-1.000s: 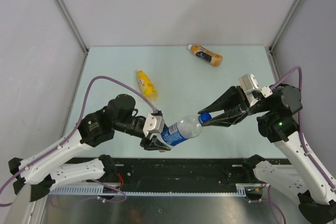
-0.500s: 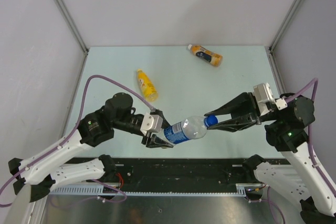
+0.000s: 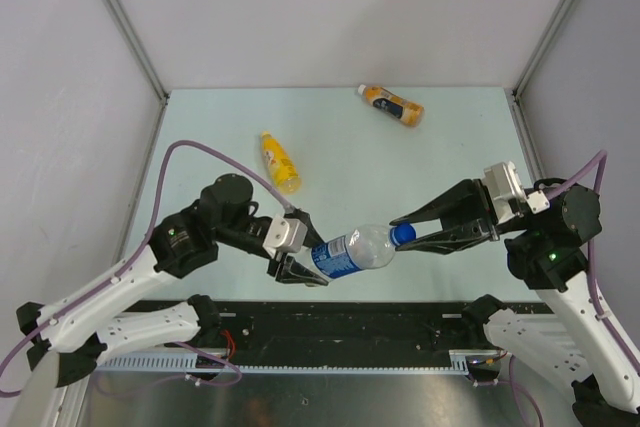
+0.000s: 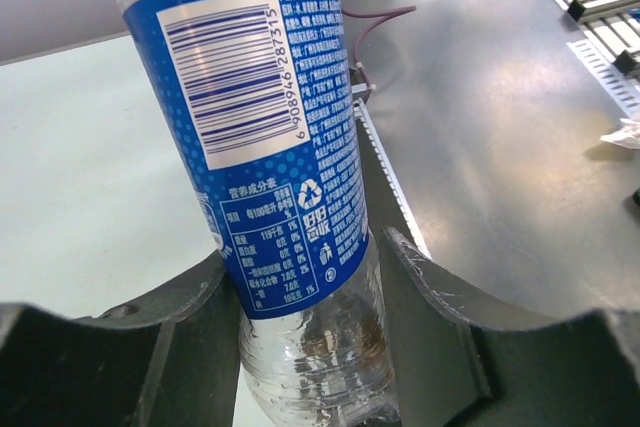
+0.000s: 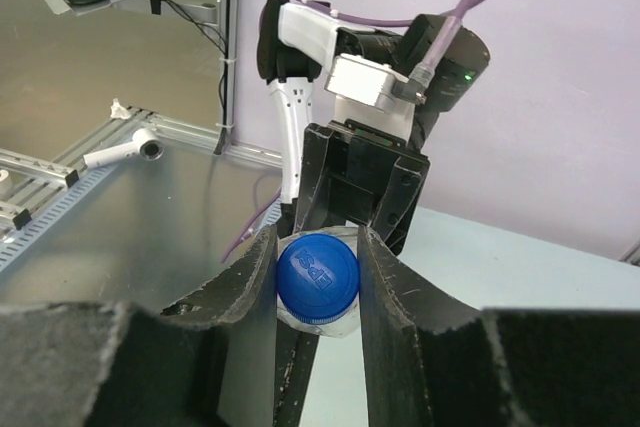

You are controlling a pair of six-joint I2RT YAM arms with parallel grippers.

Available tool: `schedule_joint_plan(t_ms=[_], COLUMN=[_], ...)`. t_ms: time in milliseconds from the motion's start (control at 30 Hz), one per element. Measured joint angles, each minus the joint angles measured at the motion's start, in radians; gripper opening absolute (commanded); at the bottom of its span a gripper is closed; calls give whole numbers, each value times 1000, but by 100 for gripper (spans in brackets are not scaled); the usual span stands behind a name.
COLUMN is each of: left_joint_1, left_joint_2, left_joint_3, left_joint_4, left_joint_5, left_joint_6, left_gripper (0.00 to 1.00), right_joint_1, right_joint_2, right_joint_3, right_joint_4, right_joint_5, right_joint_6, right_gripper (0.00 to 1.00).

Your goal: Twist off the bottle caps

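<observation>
A clear bottle with a blue label (image 3: pixel 350 250) (image 4: pixel 260 137) hangs above the table's near edge, held at a tilt, cap end higher. My left gripper (image 3: pixel 297 254) (image 4: pixel 305 347) is shut on its lower body. Its blue cap (image 3: pixel 403 232) (image 5: pixel 317 275) points right, and my right gripper (image 3: pixel 402 232) (image 5: pixel 317 267) is shut on that cap, one finger pressed against each side. A yellow bottle (image 3: pixel 279 161) lies on the table at the left middle, cap end toward the back. An orange bottle with a dark label (image 3: pixel 393 105) lies at the back, its pale cap (image 3: pixel 362 90) at the left end.
The pale green table (image 3: pixel 440 147) is fenced by grey walls on the left, back and right. A dark metal rail (image 3: pixel 340 319) runs along the near edge between the arm bases. Purple cables (image 3: pixel 200 152) loop over both arms.
Over the first half second both grippers carried the bottle a little to the right, the right arm drawing back. Since then nothing has visibly moved.
</observation>
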Motion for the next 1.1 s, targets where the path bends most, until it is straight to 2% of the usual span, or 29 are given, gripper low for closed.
schedule_joint_plan(t_ms=[367,700,933,1100], left_joint_1=[4,-6,-11,-11], left_joint_2=[103,93,62,51], left_joint_3=[4,5,6,6], left_joint_4=[-24,-30,-21,-19], left_joint_5=[282,456,453,369], left_joint_6=[-67,-62,-51,-49], left_gripper=[0,0,0,0], right_joint_1=[8,20,20,19], right_joint_2=[47,58,42,-14], right_joint_3=[0,0,0,0], right_joint_4=[127,237,186,70], right_joint_5=[-91,-106,19,244], right_joint_6=[77,111,68,5], right_gripper=[0,0,0,0])
